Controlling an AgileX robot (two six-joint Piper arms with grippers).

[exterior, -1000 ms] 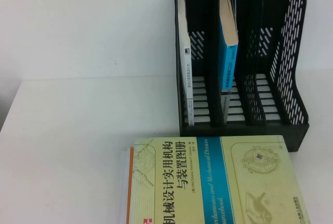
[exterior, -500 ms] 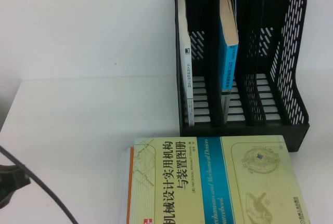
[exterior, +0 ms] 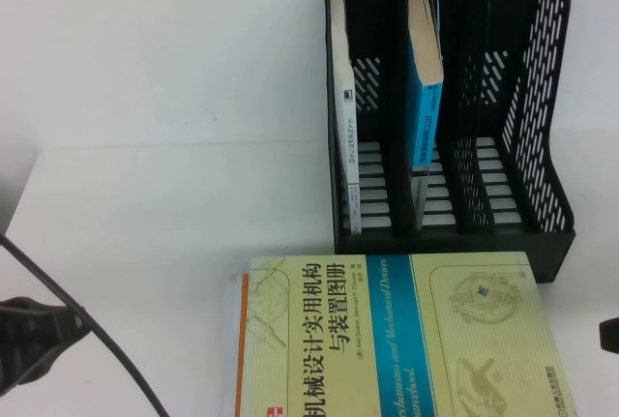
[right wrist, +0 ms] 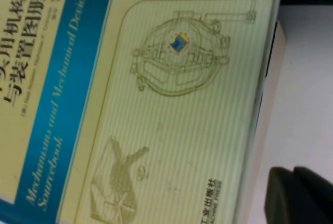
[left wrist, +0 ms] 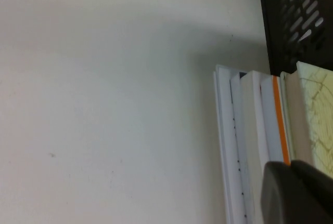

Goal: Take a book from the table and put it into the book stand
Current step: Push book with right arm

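The book lies flat, cover up, on top of a small stack of other books on the table, directly in front of the book stand. The stand holds a white book upright in its leftmost slot and a smaller blue-spined book in the next; the one slot beyond these is free.

The left gripper sits some way above the table, well apart from the book's orange-edged side, with a cable trailing across it. In the left wrist view the stack's page edges lie just ahead of that gripper. The right gripper shows only as a dark tip at the far edge of the high view, just beside the book's other end; its wrist view looks down on the cover with bare table alongside. Both pincers are closed.

Judgement: the step in hand is the approach. To do it well, bring both grippers level with the top book only, one at each short end, so the lower books are not caught. Lift evenly, turn the book upright, and align it with the free slot before lowering.
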